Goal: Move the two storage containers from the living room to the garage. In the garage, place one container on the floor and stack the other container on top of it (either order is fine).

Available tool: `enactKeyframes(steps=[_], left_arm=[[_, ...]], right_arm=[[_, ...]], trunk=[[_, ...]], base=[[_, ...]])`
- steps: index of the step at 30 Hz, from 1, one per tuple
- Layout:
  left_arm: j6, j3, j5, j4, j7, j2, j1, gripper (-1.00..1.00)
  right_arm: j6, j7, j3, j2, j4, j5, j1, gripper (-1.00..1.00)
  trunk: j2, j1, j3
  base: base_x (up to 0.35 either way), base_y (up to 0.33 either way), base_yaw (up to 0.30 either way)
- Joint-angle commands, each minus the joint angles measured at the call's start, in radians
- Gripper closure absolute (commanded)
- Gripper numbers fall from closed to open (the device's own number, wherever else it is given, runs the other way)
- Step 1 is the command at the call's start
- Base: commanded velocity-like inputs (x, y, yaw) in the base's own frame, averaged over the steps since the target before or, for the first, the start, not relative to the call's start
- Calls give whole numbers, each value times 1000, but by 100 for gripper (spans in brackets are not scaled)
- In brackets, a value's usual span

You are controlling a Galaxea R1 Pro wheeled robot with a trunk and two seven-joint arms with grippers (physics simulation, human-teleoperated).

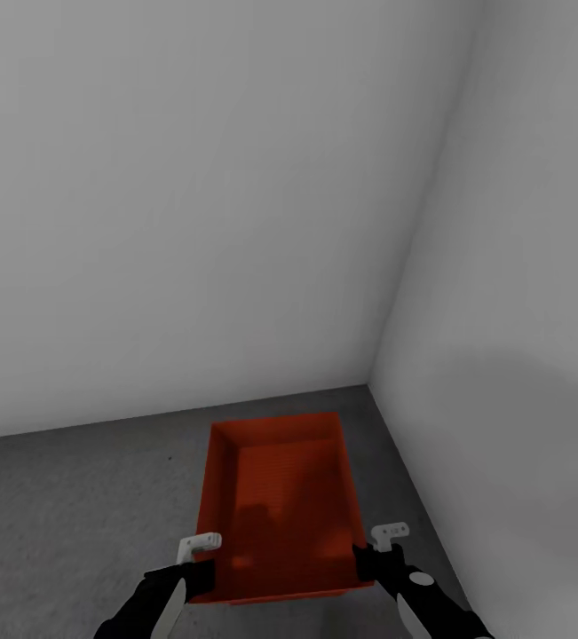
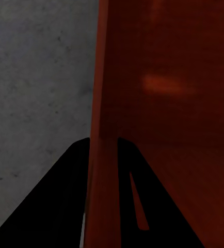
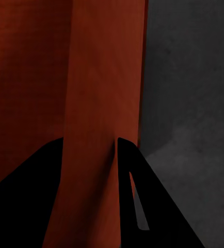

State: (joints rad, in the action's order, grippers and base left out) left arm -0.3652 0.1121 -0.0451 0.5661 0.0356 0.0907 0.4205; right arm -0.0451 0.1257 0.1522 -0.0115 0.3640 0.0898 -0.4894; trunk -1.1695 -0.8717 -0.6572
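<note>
Container [image 1: 280, 506], orange-red, shallow, lidless, side walls clamped by left gripper [image 1: 201, 561] and right gripper [image 1: 376, 552].

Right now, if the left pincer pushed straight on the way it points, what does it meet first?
Nothing new: the left pincer already straddles the orange-red container's side wall, a finger on each face. Straight on it would slide along that wall toward the grey floor beyond. Depth is unclear.

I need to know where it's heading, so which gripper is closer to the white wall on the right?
Right. The right gripper clamps the orange container's wall on the side facing that white wall; the left gripper clamps the opposite wall, farther away.
</note>
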Motion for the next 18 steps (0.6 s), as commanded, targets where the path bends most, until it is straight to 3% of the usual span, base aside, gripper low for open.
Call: enactKeyframes(steps=[1, 14, 18], left_arm=[[35, 6, 24, 31, 27, -13, 1, 100], [35, 6, 24, 31, 27, -15, 0, 100], [35, 6, 24, 31, 27, -14, 0, 100]], right_arm=[[-4, 31, 30, 2, -4, 11, 0, 100], [-4, 31, 30, 2, -4, 11, 0, 100], [-4, 31, 31, 2, -4, 11, 0, 100]], trunk=[[-1, 0, -1], [-1, 0, -1], [-1, 0, -1]], base=[[0, 0, 0], [0, 0, 0], [0, 0, -110]])
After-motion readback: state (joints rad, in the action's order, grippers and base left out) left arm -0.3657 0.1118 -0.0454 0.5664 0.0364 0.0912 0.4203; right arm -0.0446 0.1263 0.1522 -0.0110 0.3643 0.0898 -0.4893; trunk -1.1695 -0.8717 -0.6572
